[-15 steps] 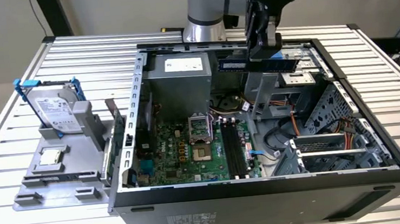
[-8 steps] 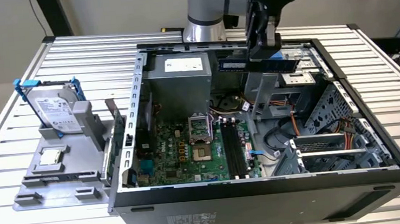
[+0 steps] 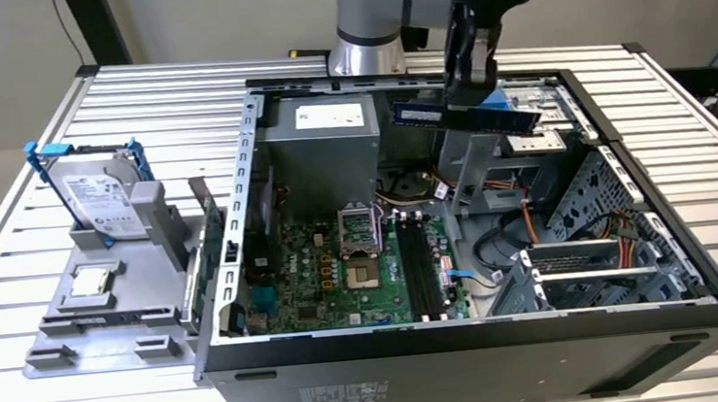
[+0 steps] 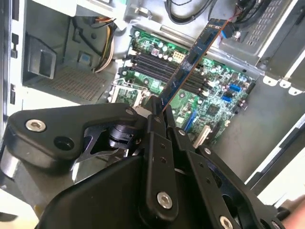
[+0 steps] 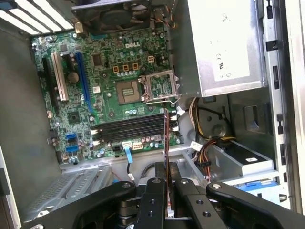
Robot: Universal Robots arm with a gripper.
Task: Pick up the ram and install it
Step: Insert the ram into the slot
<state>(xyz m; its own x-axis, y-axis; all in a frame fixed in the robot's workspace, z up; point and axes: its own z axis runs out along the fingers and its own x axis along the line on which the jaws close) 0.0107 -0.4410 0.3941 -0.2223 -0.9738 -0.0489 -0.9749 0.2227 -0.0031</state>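
Gripper [image 5: 167,185] clamped on the ram [image 5: 165,143], over an open computer case [image 5: 19,143].
Clock set from the gripper, twelve at the ram's free end. The ram shows edge-on, a thin strip pinched between two black fingers [image 5: 155,200], passing the end of the black memory slots [image 5: 128,128]. Green motherboard [image 5: 109,62] with processor socket [image 5: 125,90] at eleven. White and blue expansion slots [image 5: 58,76] at ten. Grey power supply [image 5: 224,47] at one. Coloured wires [image 5: 200,143] near, between one and two.

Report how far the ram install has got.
Pickup is done: the gripper is shut on the ram, held above the open computer case. Not yet seated: the motherboard's memory slots lie empty.
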